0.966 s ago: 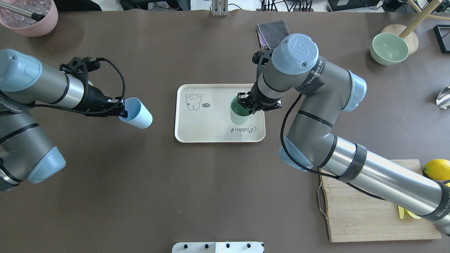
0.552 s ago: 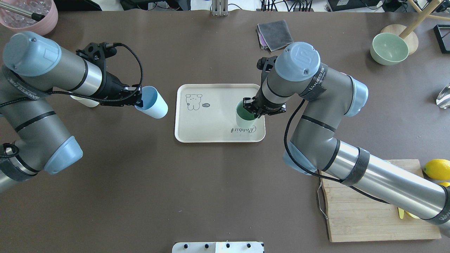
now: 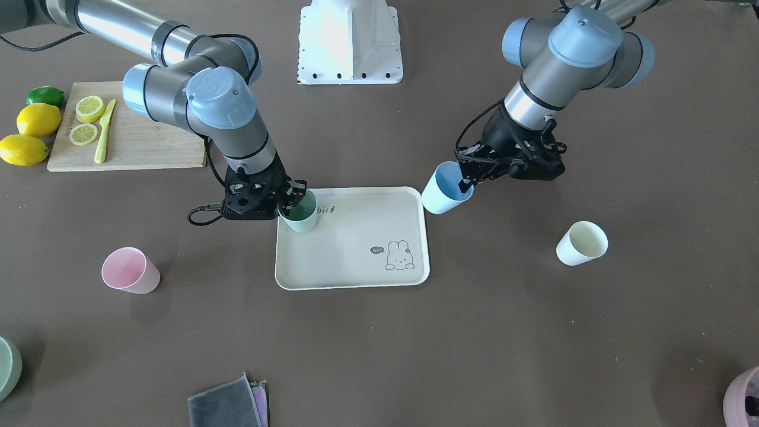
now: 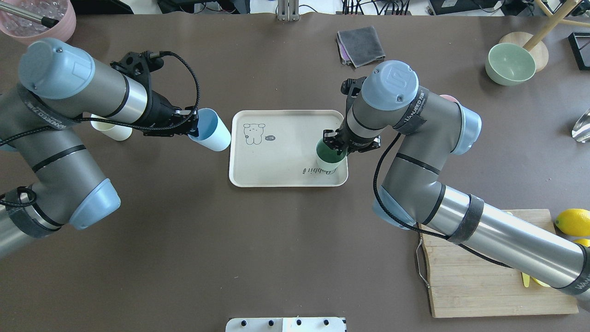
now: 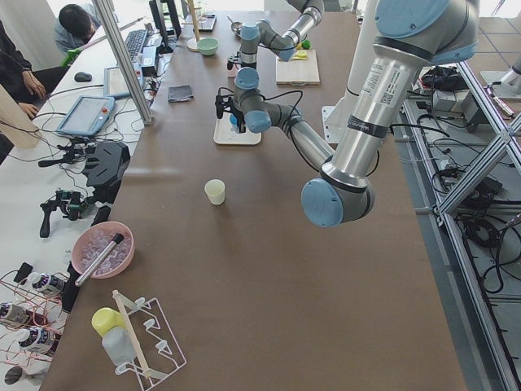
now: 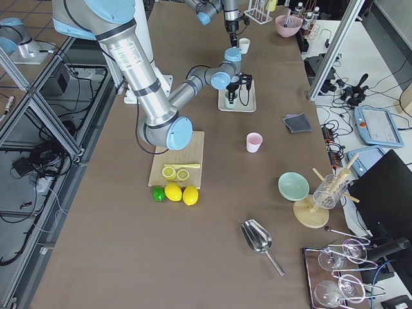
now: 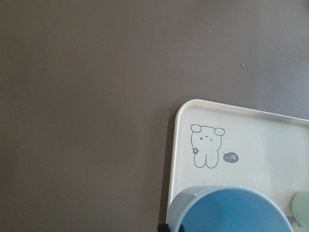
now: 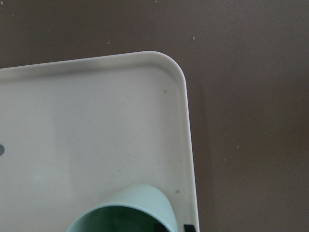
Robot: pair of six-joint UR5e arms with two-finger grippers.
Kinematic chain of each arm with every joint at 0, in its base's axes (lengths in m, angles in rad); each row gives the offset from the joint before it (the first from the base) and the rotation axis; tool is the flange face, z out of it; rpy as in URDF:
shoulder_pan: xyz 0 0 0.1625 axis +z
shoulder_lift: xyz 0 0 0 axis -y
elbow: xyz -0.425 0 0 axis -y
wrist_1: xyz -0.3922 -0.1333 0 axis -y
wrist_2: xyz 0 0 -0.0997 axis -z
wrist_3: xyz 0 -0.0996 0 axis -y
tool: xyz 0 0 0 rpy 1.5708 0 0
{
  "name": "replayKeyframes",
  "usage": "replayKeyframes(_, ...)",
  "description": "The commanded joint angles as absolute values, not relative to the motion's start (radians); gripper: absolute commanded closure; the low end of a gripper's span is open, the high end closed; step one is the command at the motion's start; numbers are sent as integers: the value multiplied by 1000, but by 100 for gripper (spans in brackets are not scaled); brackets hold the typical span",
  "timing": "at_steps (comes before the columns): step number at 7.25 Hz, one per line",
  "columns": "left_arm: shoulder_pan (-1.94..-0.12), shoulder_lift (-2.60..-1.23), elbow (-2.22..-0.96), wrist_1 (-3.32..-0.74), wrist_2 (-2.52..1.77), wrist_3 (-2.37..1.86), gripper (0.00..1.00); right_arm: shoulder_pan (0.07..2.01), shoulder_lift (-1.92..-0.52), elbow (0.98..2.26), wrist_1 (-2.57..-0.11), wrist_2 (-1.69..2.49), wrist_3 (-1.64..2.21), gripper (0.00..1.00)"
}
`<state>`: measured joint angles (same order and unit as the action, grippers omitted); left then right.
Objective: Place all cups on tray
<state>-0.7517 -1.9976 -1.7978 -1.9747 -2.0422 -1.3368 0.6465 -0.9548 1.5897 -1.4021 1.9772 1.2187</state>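
Observation:
The beige tray (image 4: 276, 161) lies mid-table, also in the front view (image 3: 350, 255). My right gripper (image 4: 342, 146) is opening at the rim of the sage green cup (image 4: 329, 156), which stands upright at the tray's near right corner, over the lettering (image 3: 299, 216). My left gripper (image 4: 191, 129) is shut on the rim of the light blue cup (image 4: 211, 131) (image 3: 443, 190), held tilted above the table just left of the tray. The cream cup (image 3: 582, 243) stands on the table on my left. The pink cup (image 3: 129, 271) stands on the table on my right.
A mauve pot (image 4: 39, 20) sits at the far left corner. A folded grey cloth (image 4: 361, 45) and a green bowl (image 4: 510, 63) lie at the far side. A wooden cutting board (image 4: 488, 276) and lemons (image 4: 573, 222) sit near right.
My left arm carried the blue cup rightward, close to the tray's left edge. My right gripper shifted the green cup toward the tray's near right corner and turned it upright.

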Motion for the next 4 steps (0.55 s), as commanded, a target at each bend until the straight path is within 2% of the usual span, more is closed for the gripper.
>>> replayKeyframes(1,-686,-2014,-1789,-1967,-1967,-1380,100,702,-951,1676,-1414,2034,1229,0)
replayKeyframes(4,-603,-2103,-1685,-1968,-1856,-1407,100,851,-960,1746,-1512,2129,1150,0)
